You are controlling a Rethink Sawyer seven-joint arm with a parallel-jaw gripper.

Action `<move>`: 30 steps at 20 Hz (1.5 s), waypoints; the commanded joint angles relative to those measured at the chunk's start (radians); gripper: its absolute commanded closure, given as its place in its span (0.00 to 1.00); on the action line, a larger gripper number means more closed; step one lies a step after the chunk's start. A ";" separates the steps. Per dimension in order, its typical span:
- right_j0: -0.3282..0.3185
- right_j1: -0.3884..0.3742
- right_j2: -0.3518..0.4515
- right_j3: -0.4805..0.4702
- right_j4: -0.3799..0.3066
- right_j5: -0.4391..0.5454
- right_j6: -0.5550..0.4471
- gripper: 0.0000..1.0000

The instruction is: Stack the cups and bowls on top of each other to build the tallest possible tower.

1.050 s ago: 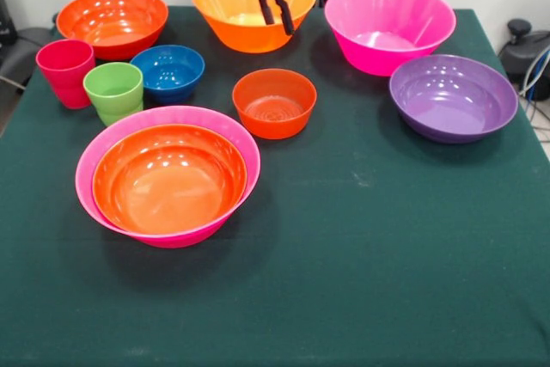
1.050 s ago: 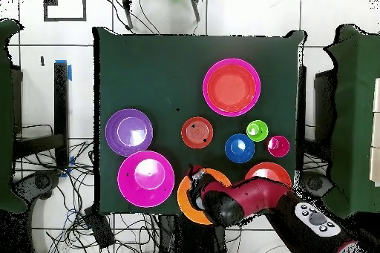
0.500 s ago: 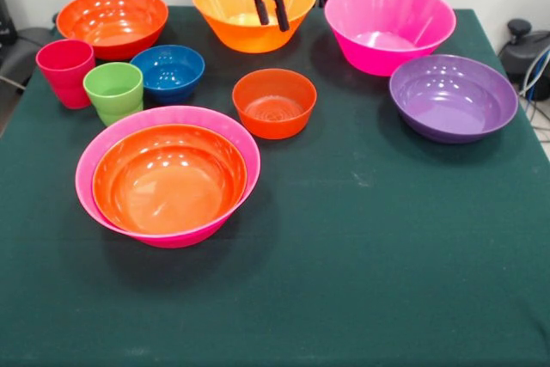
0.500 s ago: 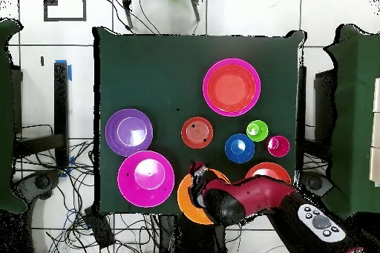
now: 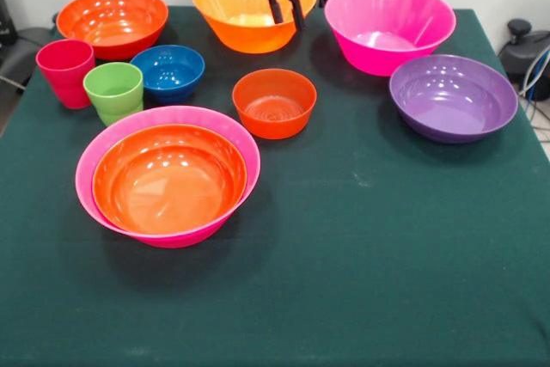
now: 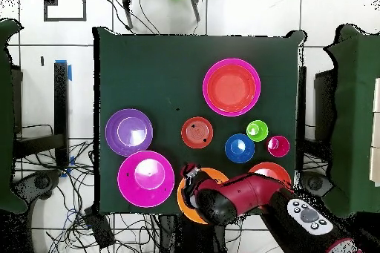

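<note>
My gripper (image 5: 287, 8) hangs open and empty over the right inner side of the large light orange bowl (image 5: 232, 15) at the back; from overhead, the gripper (image 6: 191, 173) is at that bowl's (image 6: 184, 198) left edge. A red-orange bowl (image 5: 168, 176) sits nested in a large magenta bowl (image 5: 129, 126) at front left. At the left stand the red-pink cup (image 5: 65, 70) and the lime green cup (image 5: 113, 90), beside the small blue bowl (image 5: 168, 69). Standing alone are the small orange-red bowl (image 5: 274, 102), another red-orange bowl (image 5: 112, 19), a second magenta bowl (image 5: 388, 25) and the purple bowl (image 5: 452, 96).
A dark green cloth covers the table (image 5: 361, 281). Cables and a black device (image 5: 524, 49) lie off its right edge, and a dark chair (image 5: 17, 53) stands off the left edge.
The gripper has shifted to the right in the front view, from the middle of the light orange bowl toward its right rim. No bowl or cup has moved.
</note>
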 commanded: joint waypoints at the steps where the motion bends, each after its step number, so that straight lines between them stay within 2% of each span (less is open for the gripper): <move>1: 0.051 0.035 -0.008 -0.026 -0.030 0.031 -0.071 0.00; 2: 0.053 0.033 -0.009 -0.027 -0.031 0.030 -0.073 0.00; 3: 0.055 0.032 -0.010 -0.029 -0.033 0.030 -0.075 1.00; 9: 0.040 0.039 0.011 -0.032 -0.035 0.042 -0.094 1.00; 13: 0.055 0.033 -0.001 -0.029 -0.041 0.034 -0.087 1.00; 17: 0.045 0.029 0.006 -0.026 -0.022 0.064 -0.093 1.00; 23: 0.043 0.032 0.004 -0.023 -0.014 0.049 -0.078 1.00; 26: 0.055 0.028 -0.008 -0.033 -0.032 0.038 -0.080 1.00; 27: 0.066 0.024 -0.020 -0.038 -0.042 0.024 -0.075 0.00; 30: 0.058 0.026 -0.009 -0.037 -0.045 0.023 -0.083 0.00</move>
